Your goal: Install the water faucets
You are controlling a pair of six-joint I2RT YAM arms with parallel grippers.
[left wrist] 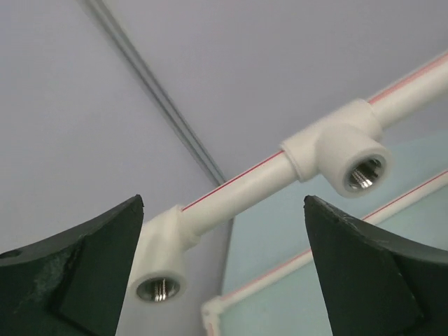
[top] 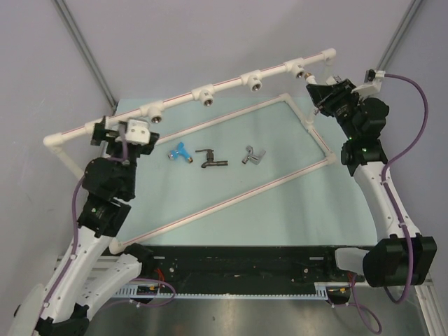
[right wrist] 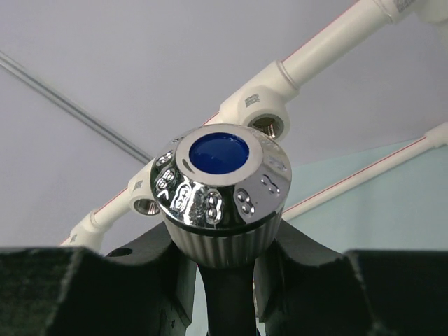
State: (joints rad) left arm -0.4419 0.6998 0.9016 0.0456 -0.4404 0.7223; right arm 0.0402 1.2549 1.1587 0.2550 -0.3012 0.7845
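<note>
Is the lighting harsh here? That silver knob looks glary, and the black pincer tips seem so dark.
Right wrist view: the chrome knob catches bright glare patches along its rim. Left wrist view: the left pincer's fingers loom near the lens, dark with little detail; the tee fitting is evenly lit. Top external view: soft, flat light, faint shadows under the blue faucet.

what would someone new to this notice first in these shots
A shiny chrome knob with a blue centre fills the right wrist view, clamped in the right tool, a tee fitting behind it. Across the far side runs a white pipe rail with five metal sockets. Below it a blue faucet, a dark faucet and a silver faucet lie in a row on the pale green mat.
</note>
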